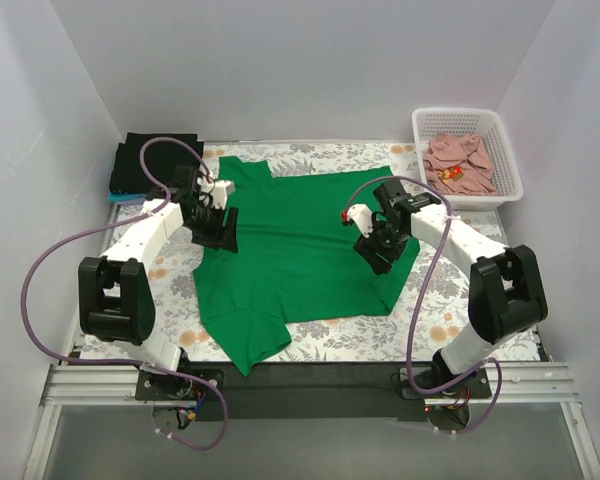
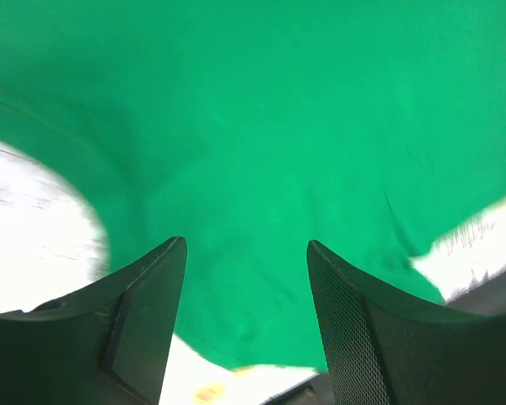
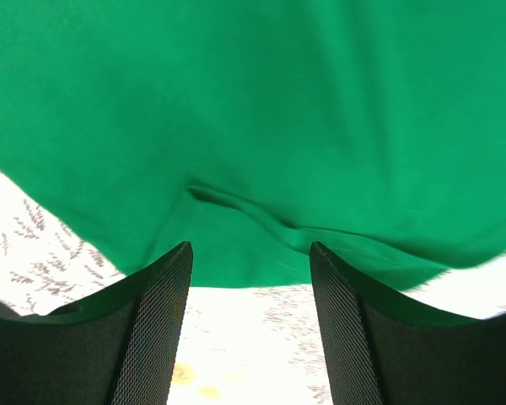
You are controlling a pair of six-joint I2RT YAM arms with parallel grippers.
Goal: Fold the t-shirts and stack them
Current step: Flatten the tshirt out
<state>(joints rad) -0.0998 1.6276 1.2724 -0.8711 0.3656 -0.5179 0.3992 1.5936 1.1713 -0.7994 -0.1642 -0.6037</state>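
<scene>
Green t-shirt (image 1: 300, 240) lay spread out flat in the middle of the worktop (image 1: 350, 330), which had a flowery cover. One sleeve stuck out at the near edge and the other at the far left corner. The left pincer (image 1: 220, 235) hung over the left edge of the green t-shirt, and the right pincer (image 1: 375, 252) hung over its right edge. In the left wrist view the left pincer (image 2: 246, 243) had its two fingers (image 2: 143, 329) wide apart with nothing between them, only green cloth below. In the right wrist view the right pincer (image 3: 250, 246) was also spread apart and held nothing. The edge of the shirt ran just past its fingers (image 3: 152, 329), and there was a small wrinkle in the cloth near them. Neither pincer touched the cloth. A black t-shirt (image 1: 158, 160) sat folded at the far left corner, with a light blue t-shirt (image 1: 120, 198) peeking out from under it. A pink t-shirt (image 1: 460, 165) lay crumpled inside the white basket (image 1: 500, 130) at the far right corner, well apart from the green one.
</scene>
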